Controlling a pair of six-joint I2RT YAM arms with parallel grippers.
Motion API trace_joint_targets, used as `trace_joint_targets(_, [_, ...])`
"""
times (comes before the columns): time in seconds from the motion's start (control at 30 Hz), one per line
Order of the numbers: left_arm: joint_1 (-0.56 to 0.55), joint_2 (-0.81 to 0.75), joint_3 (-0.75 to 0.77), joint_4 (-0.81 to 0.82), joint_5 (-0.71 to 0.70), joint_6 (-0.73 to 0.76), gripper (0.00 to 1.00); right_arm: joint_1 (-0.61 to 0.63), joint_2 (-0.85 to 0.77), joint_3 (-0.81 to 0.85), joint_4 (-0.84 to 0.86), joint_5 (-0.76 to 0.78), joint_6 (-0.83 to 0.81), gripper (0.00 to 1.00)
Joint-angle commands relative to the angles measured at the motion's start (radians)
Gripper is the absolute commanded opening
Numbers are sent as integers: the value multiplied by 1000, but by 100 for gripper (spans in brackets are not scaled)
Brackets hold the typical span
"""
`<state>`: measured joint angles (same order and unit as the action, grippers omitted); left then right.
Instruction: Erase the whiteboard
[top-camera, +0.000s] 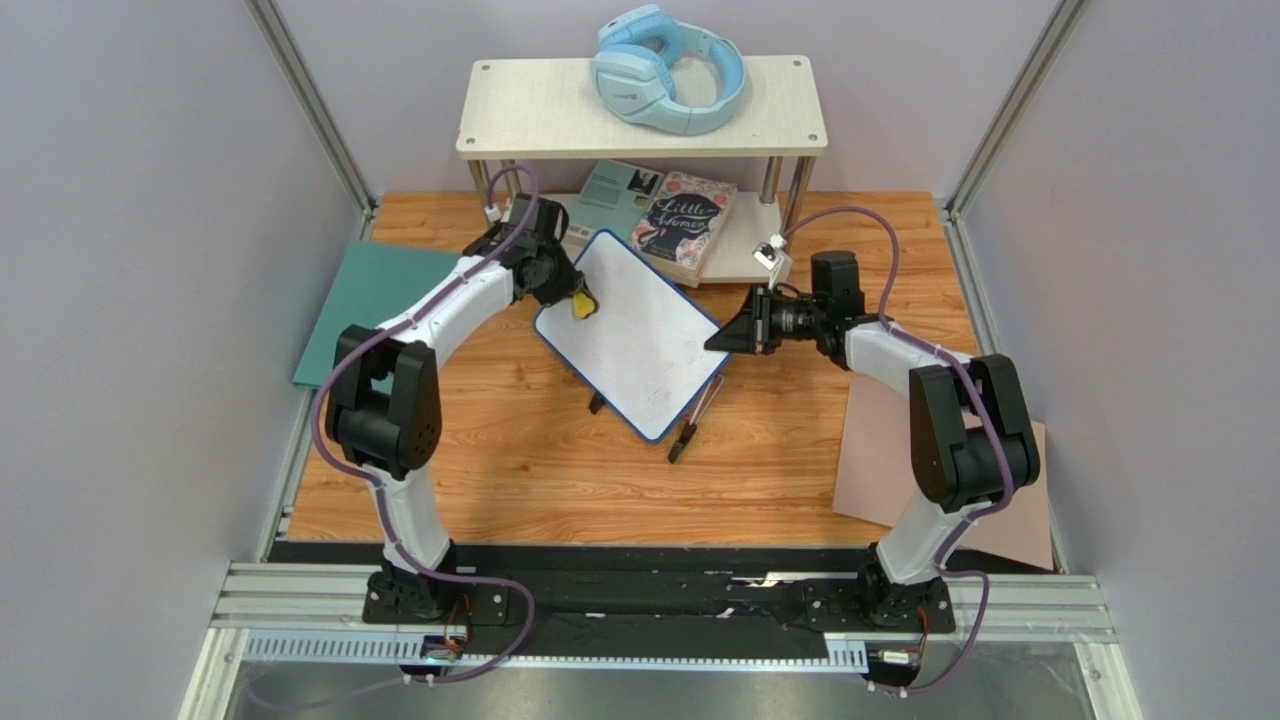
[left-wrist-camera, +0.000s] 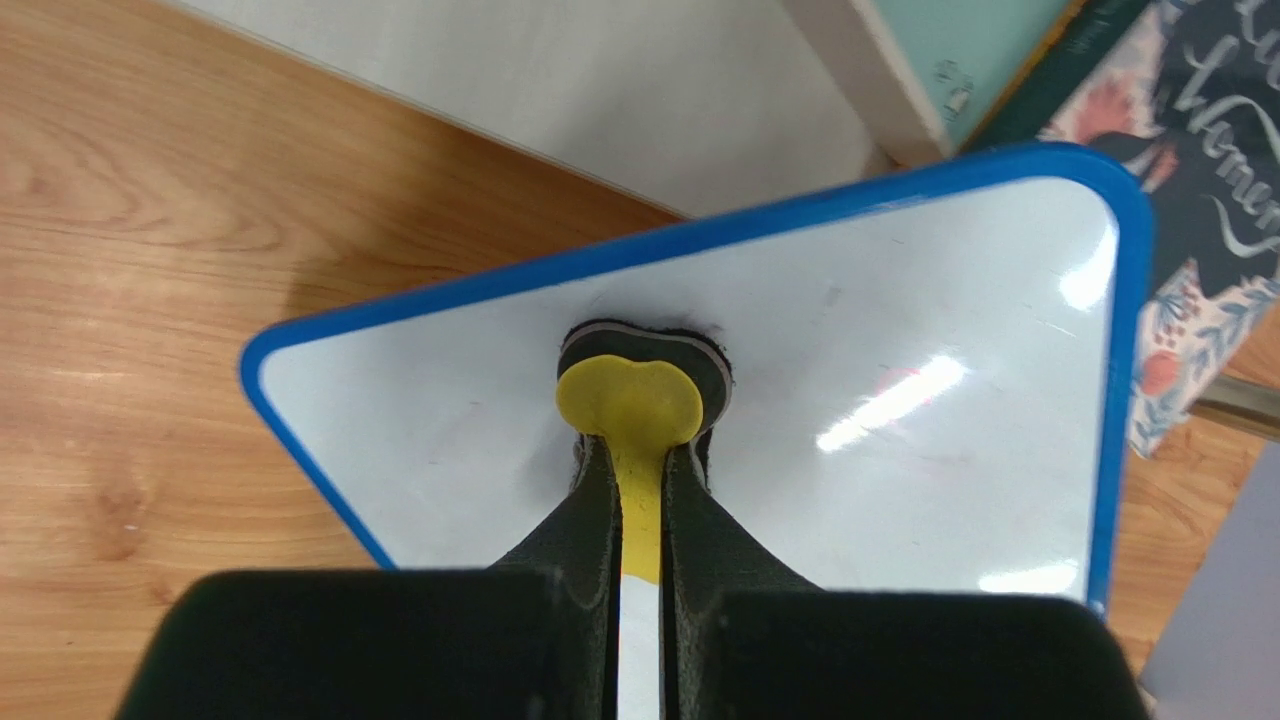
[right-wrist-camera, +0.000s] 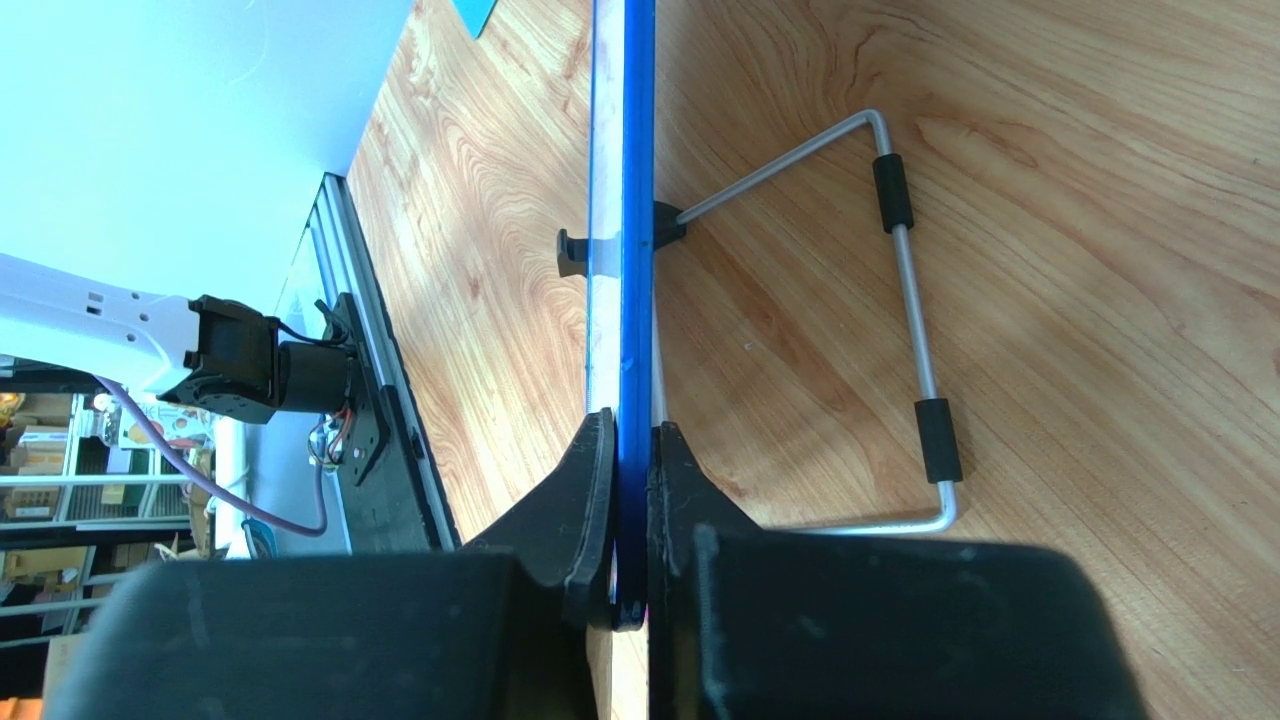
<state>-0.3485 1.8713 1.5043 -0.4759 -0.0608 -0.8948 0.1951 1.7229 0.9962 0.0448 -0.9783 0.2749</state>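
Top view, whiteboard: the small white rectangular whiteboard with a thin blue rim (top-camera: 628, 333) sits mid-table on the wooden tabletop (top-camera: 496, 450), slanted with its long axis running from 11 to 5 o'clock.
Top view, left gripper: the left gripper (top-camera: 580, 302) is at the board's 10 o'clock side, with a yellow eraser (top-camera: 583, 306) at its tip.
Top view, right gripper: the right gripper (top-camera: 732, 333) meets the board's 3 o'clock edge.
Top view, surroundings: part of a wire stand with a black sleeve shows at the board's 5 o'clock. Pale-blue headphones (top-camera: 669, 68) rest on a cream shelf (top-camera: 511, 113) at 12 o'clock. A teal sheet (top-camera: 361, 308) lies at 9 o'clock and a tan-pink sheet (top-camera: 887, 450) at 4 o'clock.
Left wrist view, grip: the fingers (left-wrist-camera: 579, 510) are clenched on the eraser's yellow stem, and its round head, backed by a dark pad, lies against the white face.
Left wrist view, surface: faint pink marks show, with glare streaks towards 3 o'clock.
Right wrist view, grip: the fingers (right-wrist-camera: 594, 480) pinch the blue rim, which is seen edge-on.
Right wrist view, stand: a bent grey wire stand (right-wrist-camera: 902, 300) joins the board's back and reaches towards 3 o'clock.
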Motion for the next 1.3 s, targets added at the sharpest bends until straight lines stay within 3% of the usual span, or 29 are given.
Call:
trace_joint_targets(0.0, [16,-20,-15,-1,5,16,0,23,33,-14,-34,135,-160,0])
trace_joint_targets(0.13, [-20,0,46,-6,12,54,0,26,35,-14,-34,135,-160,0])
trace_joint_targets(0.37, [-107,103,285,-78,7,85,0,29,41,-14,-37,136,-163,0])
trace_joint_targets(0.6, [-115,187,408,-148,-26,91,0,30,38,-11,-40,141,-171,0])
trace_joint_targets(0.73, [-110,183,376,-188,-57,83,0,30,43,-10,-40,139,-169,0])
trace_joint_targets(1.0, [-67,109,169,-239,-103,68,0,32,41,-10,-40,139,-169,0])
trace_joint_targets(1.27, [-64,48,68,-178,-60,108,0,33,40,-10,-40,139,-169,0])
